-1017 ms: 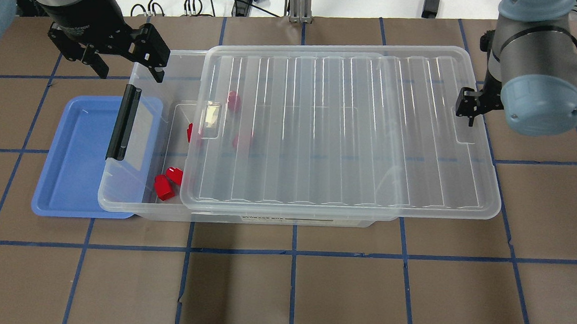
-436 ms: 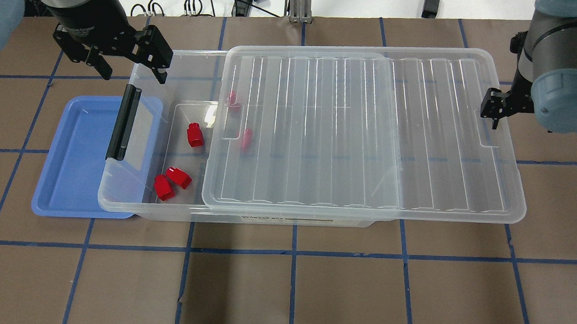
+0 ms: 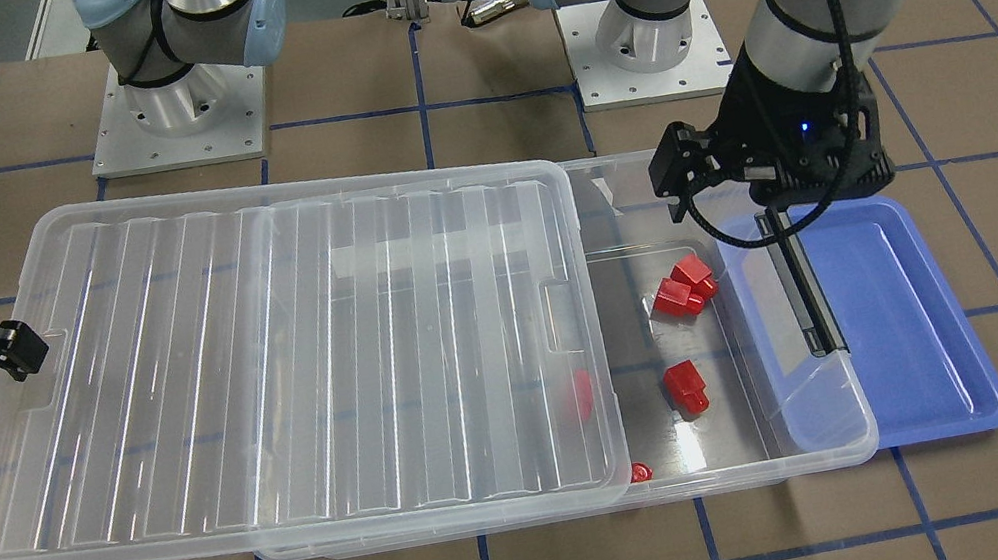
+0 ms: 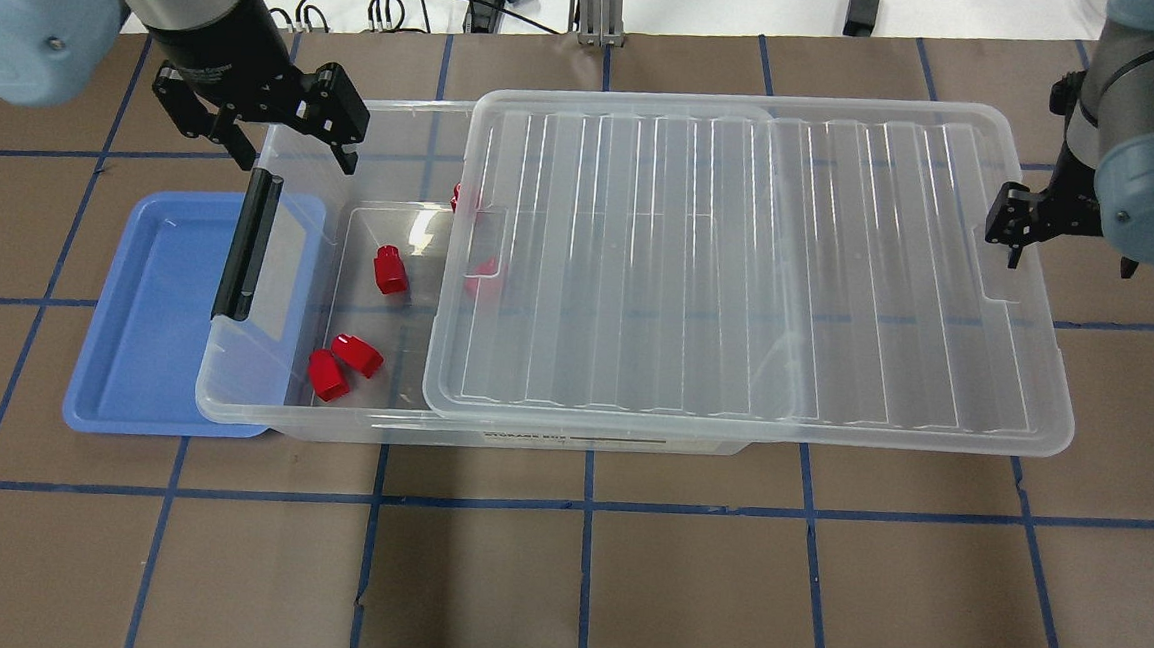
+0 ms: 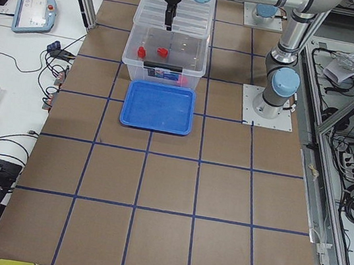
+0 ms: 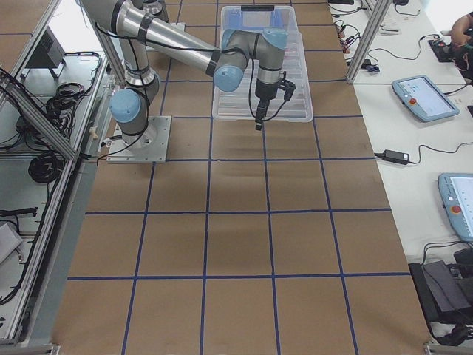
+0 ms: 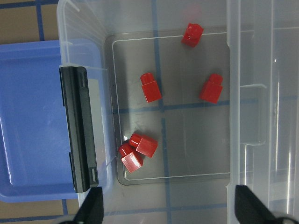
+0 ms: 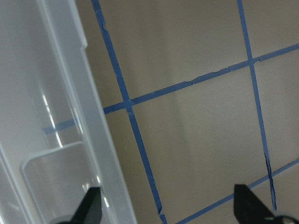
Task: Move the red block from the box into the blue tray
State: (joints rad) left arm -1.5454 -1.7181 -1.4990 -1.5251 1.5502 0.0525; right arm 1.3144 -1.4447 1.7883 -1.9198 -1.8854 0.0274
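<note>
A red block (image 4: 391,271) lies alone on the floor of the box (image 4: 251,412), in the uncovered left end. Two more blocks (image 4: 342,362) touch each other near the front wall. Two others (image 4: 485,276) show dimly at and under the edge of the lid (image 4: 741,264). The lid lies flat on the box, offset to the robot's right, so its right end overhangs the table (image 4: 581,585). A black latch bar (image 4: 246,244) sits on the box's left rim. The blue tray (image 4: 142,317) lies just beside that end, and its near edge is tucked under the rim.

The left gripper (image 4: 297,147) hovers over the box's far left corner with its fingers spread wide, holding nothing. The right gripper (image 4: 1011,235) is at the lid's right end, also with fingers apart. The wrist view shows the lid's edge beside one fingertip (image 8: 89,205).
</note>
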